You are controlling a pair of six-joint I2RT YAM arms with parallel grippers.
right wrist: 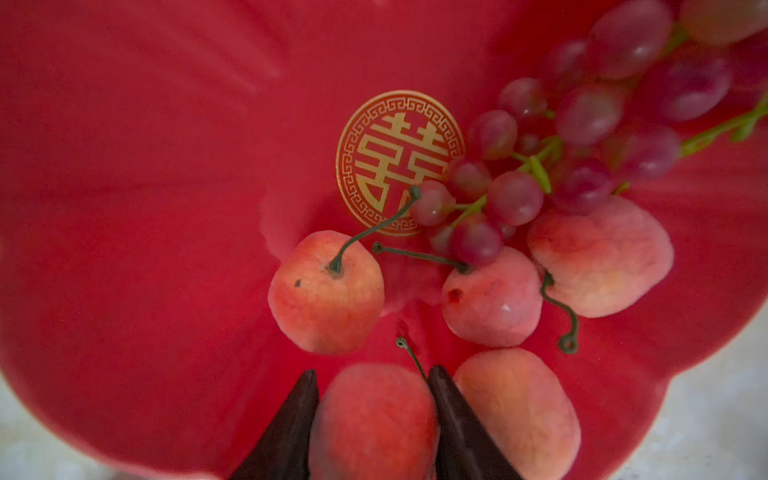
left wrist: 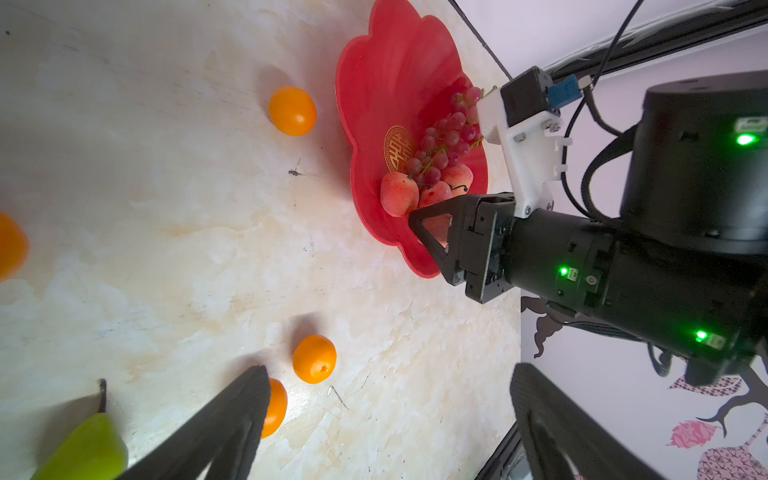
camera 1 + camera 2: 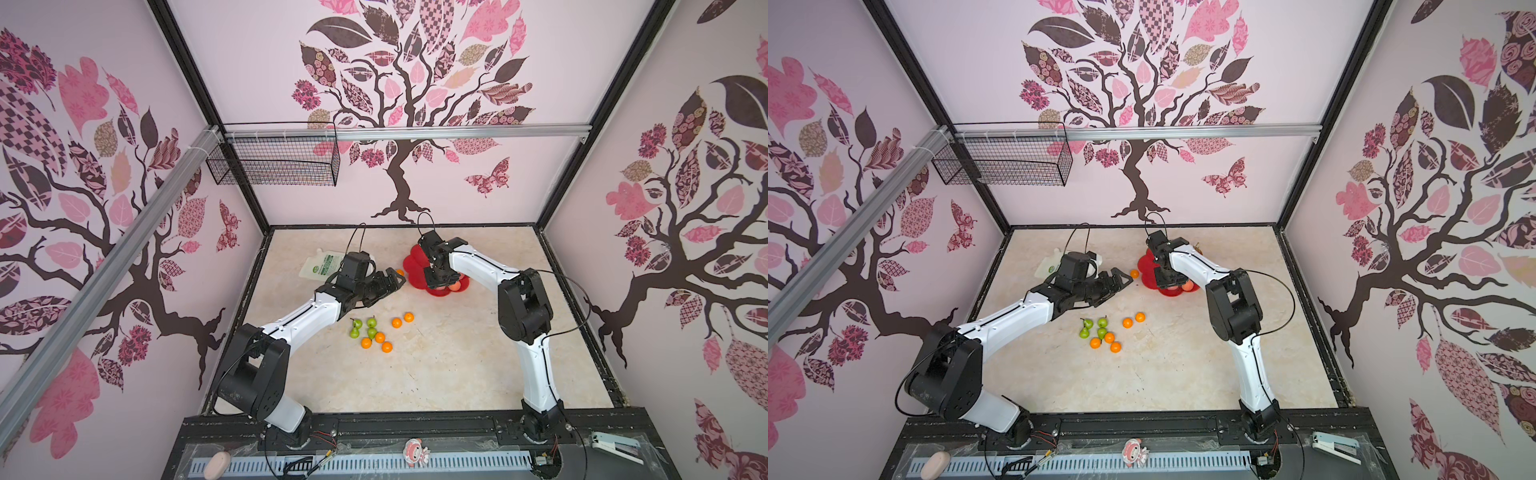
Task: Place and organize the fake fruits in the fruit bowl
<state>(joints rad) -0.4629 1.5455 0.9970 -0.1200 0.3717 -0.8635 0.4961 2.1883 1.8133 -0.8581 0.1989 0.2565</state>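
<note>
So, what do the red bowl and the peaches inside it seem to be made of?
Fruit bowl: probably moulded plastic, glossy; soft highlights streak its red surface, and the gold mark looks printed.
Peaches: perhaps foam or plastic; the skin looks matt and slightly fuzzy, without shine.

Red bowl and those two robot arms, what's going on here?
The right gripper is letting go of a peach low inside the red flower-shaped bowl, where four more peaches and a grape bunch already lie. The left gripper hangs open and empty above the table, left of the bowl. Six oranges and four green pears are not yet in the bowl.
</note>
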